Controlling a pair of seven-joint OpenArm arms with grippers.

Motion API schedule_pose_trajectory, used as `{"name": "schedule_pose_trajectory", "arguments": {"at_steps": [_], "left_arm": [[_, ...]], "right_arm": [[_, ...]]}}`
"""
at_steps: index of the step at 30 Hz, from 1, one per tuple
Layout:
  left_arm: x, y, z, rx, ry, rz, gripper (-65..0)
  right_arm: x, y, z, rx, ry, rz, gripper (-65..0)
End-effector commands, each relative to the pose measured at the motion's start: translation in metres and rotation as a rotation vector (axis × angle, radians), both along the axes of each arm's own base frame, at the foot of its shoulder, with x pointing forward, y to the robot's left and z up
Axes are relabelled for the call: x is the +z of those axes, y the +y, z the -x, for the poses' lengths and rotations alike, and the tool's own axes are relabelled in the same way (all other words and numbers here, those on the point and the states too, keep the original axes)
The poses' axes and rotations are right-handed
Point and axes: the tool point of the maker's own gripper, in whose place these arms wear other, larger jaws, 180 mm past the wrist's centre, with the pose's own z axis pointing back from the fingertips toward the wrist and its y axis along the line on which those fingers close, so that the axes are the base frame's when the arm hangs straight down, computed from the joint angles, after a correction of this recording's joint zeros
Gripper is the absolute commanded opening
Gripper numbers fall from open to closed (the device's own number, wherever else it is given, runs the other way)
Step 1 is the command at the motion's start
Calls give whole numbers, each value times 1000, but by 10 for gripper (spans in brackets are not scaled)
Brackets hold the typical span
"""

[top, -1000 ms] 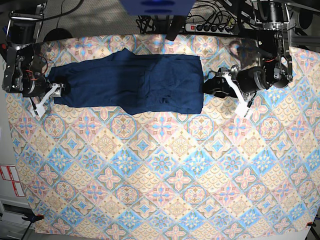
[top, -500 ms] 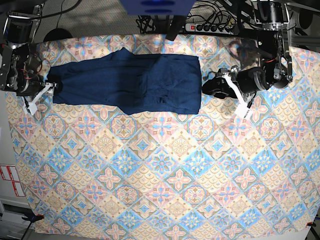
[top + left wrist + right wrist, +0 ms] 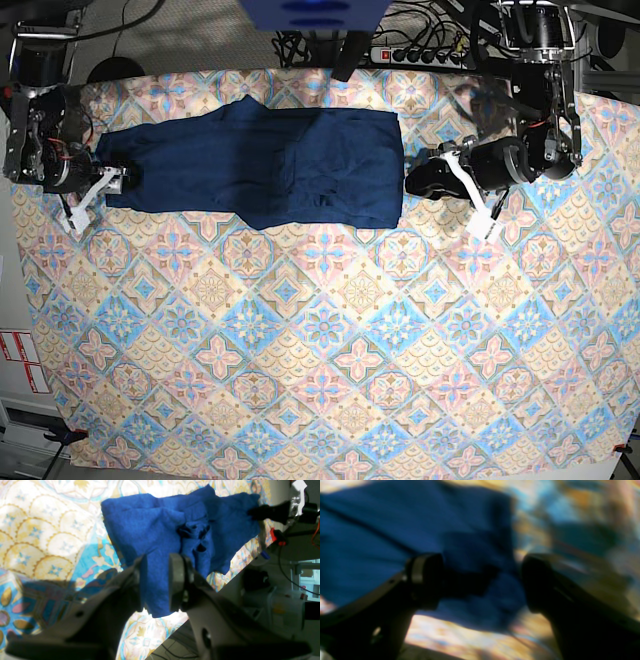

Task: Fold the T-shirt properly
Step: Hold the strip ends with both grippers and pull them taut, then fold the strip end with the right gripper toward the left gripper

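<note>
T-shirt (image 3: 270, 165) unmoved; left gripper (image 3: 415, 180) has narrowed.

One T-shirt (image 3: 265, 165) is counted, the only garment in view. One patterned cloth (image 3: 330, 350) is seen beneath it. Two robot arms are counted, each ending in one gripper: the left gripper (image 3: 425, 178) and the right gripper (image 3: 105, 185), two grippers in all. Two fingers are seen on each gripper in the wrist views. One power strip (image 3: 420, 55) is counted beyond the far edge of the cloth, among several dark cables whose number cannot be told.
</note>
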Motion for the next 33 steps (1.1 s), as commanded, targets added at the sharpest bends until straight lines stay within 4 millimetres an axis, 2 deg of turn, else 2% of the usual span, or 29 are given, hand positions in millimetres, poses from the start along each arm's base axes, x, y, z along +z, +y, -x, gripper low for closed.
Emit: {"name": "schedule_pose_trajectory", "arguments": {"at_steps": [1, 8, 11, 14, 17, 21, 23, 27, 30, 33], "left_arm": [[10, 1, -8, 7, -40, 16, -513], [11, 2, -8, 11, -42, 19, -513], [11, 2, -8, 11, -42, 19, -513], [10, 2, -8, 11, -41, 19, -513], [10, 2, -8, 11, -41, 19, -513], [10, 2, -7, 11, -39, 19, -513], [10, 2, -7, 11, -38, 19, -513], [10, 2, -7, 12, -39, 20, -513], [10, 2, -7, 14, -39, 19, -513], [10, 2, -7, 14, -40, 18, -513]], "right_arm": [[2, 4, 1, 19, 9, -19, -175], [1, 19, 1, 28, 8, -70, -178], [-2, 24, 10, 13, 20, -105, -184], [-3, 25, 15, 11, 29, -111, -246], [-4, 25, 16, 10, 31, -112, -363], [-6, 35, 14, 1, 24, -137, -564], [-5, 37, 13, -1, 22, -144, -621], [5, 51, 6, -28, 3, -246, -645], [23, 60, -18, -54, -67, -329, -649], [35, 57, -36, -66, -115, -337, -649]]}}
